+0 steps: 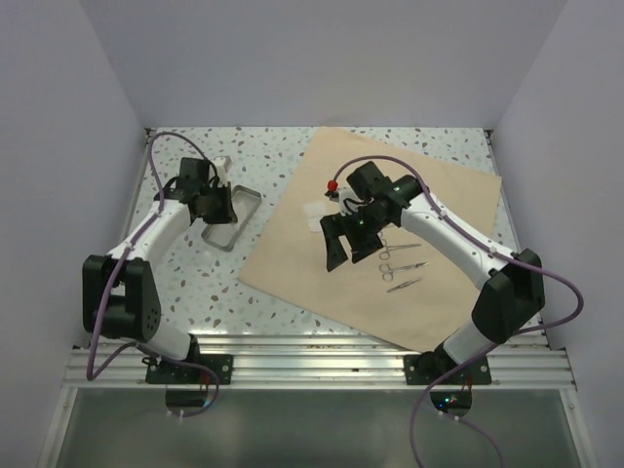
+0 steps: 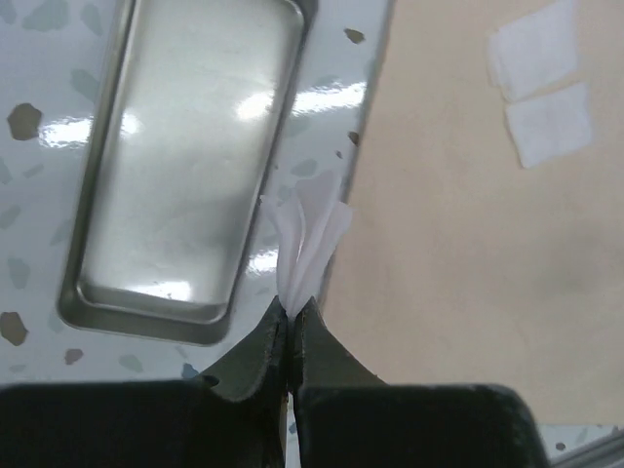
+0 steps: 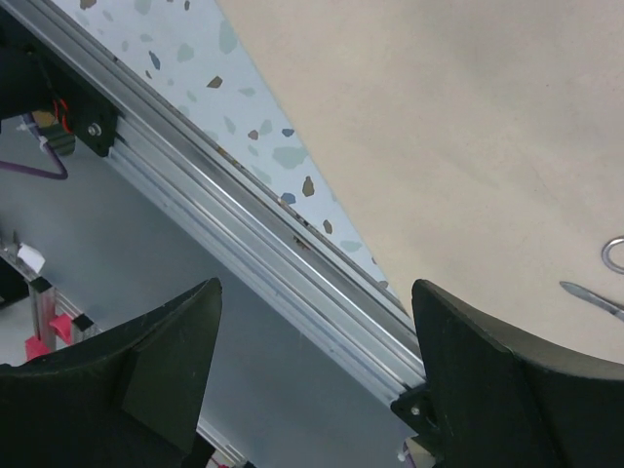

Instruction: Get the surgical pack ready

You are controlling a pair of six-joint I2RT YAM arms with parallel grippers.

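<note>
**Top view.** We note the wrap sheet [image 1: 390, 195] spread askew on the tabletop [image 1: 195, 283]. The instruments [image 1: 400, 265] lie on its near half. The tray [image 1: 239, 210] stands just off the sheet's left edge.

**Left wrist view.** The left tool [image 2: 290, 317] is pinched tight on a gauze piece [image 2: 310, 239], above the strip between the tray and the sheet's left edge. The tray shows nothing inside. Two gauze squares [image 2: 546, 88] lie on the sheet.

**Right wrist view.** The right tool [image 3: 312, 331] stands wide apart, holding nothing, over the sheet's near edge by the rail [image 3: 244, 244].

We judge the task early: tray unloaded, sheet unfolded. The sheet's far half offers open room.
</note>
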